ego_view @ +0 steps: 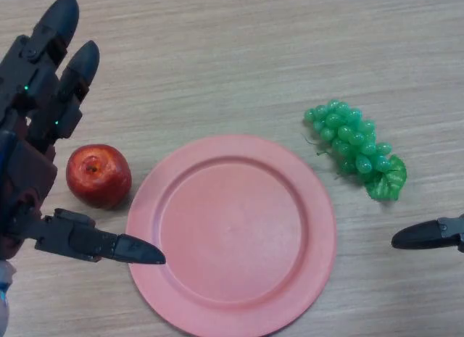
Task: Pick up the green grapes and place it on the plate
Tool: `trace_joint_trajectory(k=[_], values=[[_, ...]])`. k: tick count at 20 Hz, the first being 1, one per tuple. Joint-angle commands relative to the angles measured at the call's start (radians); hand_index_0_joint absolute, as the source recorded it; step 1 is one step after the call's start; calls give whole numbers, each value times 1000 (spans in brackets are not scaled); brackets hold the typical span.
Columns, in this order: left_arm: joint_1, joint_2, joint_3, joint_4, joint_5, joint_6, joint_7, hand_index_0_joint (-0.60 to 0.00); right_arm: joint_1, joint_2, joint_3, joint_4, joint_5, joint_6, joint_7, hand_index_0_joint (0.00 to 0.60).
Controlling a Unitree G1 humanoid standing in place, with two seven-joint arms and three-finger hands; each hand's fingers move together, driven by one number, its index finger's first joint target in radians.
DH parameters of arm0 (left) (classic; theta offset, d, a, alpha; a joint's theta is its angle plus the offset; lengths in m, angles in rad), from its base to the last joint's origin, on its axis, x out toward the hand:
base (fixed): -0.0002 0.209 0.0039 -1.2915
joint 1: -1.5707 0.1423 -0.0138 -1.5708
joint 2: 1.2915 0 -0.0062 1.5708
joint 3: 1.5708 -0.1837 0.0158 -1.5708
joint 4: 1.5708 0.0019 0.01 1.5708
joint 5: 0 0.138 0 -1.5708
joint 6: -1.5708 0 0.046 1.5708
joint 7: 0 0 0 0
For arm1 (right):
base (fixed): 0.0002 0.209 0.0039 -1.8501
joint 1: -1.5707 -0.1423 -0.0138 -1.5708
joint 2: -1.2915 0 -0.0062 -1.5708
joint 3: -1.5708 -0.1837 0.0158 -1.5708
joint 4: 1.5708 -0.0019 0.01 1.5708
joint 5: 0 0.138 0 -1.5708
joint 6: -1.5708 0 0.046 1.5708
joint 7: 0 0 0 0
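A bunch of green grapes (357, 148) lies on the wooden table, right of the plate and apart from it. The pink plate (232, 232) sits in the middle, with nothing on it. My left hand (29, 134) is at the left edge, fingers straight and spread, thumb (109, 245) reaching to the plate's left rim; it holds nothing. Only one fingertip of my right hand (428, 234) shows at the right edge, below the grapes and apart from them.
A red apple (98, 175) sits on the table between my left hand's fingers and thumb, just left of the plate, not held.
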Motion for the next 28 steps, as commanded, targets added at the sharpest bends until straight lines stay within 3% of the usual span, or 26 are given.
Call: trace_joint_trajectory(k=[1,6,11,18,26,28], values=[[-6,23,48,-10,-18,-130,-19,0,-11,-15,-47,-50,16,-116,-9,0],[10,16,63,119,6,-287,-43,0,-29,-17,-7,5,-54,-158,-29,0],[-5,22,25,276,74,-422,-9,0,-135,-36,84,249,-167,-263,-93,0],[7,13,-14,270,87,-398,2,0,-350,-22,189,640,-282,-386,-165,0],[19,9,27,182,36,-323,4,0,-609,17,228,1148,-353,-541,-282,0],[18,10,33,178,29,-320,7,0,-634,17,228,1206,-360,-558,-295,200]])
